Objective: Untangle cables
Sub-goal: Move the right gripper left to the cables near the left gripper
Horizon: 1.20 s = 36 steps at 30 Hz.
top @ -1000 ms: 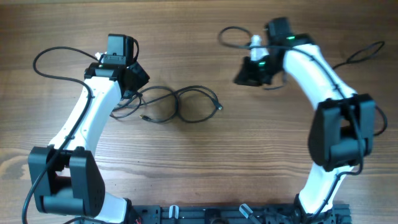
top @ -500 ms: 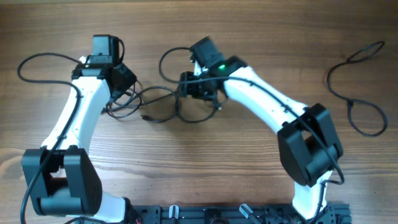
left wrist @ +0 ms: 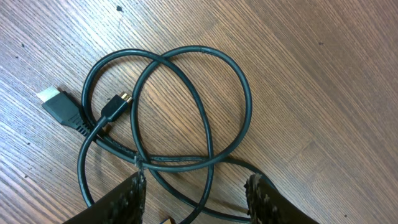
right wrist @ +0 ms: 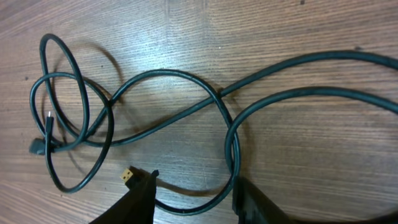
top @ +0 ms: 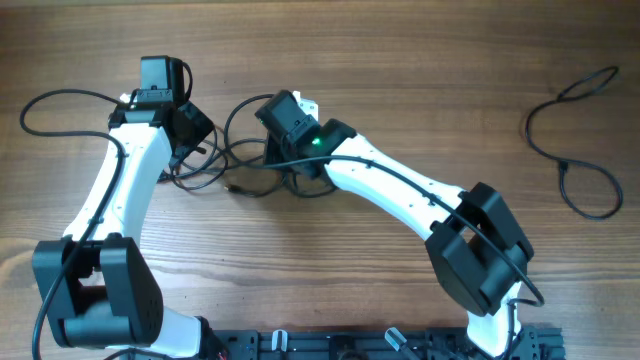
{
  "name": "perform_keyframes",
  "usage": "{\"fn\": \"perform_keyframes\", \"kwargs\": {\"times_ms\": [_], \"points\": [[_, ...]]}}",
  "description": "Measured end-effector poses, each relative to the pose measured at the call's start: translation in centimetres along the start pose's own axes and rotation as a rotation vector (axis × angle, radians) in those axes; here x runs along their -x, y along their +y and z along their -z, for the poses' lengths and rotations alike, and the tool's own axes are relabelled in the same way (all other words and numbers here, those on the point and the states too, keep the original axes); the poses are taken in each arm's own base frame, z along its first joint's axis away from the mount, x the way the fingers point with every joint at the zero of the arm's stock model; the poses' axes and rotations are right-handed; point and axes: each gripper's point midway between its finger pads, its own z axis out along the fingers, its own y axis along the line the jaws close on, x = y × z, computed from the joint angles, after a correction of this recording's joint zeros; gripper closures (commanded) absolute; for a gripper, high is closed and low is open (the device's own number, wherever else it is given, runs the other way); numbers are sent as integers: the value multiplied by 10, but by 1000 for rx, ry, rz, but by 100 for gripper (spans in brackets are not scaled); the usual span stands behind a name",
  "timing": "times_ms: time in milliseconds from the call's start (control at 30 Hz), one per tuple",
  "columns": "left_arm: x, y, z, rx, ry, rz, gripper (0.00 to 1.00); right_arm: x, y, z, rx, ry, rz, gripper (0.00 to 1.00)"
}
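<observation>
Both jaws stand open, each hovering above the cables (left wrist: 250, 109), gripping nothing.

Black cables (left wrist: 138, 159) lie tangled in overlapping loops; a lone cable (top: 562, 168) sprawls apart, far right.

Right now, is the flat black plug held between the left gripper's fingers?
No, the flat black plug lies on the wooden table, well clear of the left gripper.

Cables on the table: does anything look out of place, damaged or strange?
Nothing looks damaged. The black cables in the middle lie tangled in crossed, overlapping loops. A lone cable lies by itself near the table's right edge, far from the others.
</observation>
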Motion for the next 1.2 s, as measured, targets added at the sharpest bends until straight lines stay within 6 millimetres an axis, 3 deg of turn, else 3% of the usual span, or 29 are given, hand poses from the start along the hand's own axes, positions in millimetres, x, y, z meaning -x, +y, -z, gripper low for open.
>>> {"fn": "perform_keyframes", "kwargs": {"times_ms": [333,633,833,933,1200], "points": [[0,0,0,0,0,0,42,-13,-8,-33,-45,14,-14,60],[0,0,0,0,0,1,42,-4,-16,-35,-87,-37,-18,66],[-3,3,0,12,13,-1,46,-14,-31,-49,-140,-6,-14,67],[-8,7,-1,27,28,-4,42,-15,-31,-50,-143,-4,-13,68],[-13,10,-13,18,23,0,43,-13,-29,-50,-134,-12,-14,69]]}}
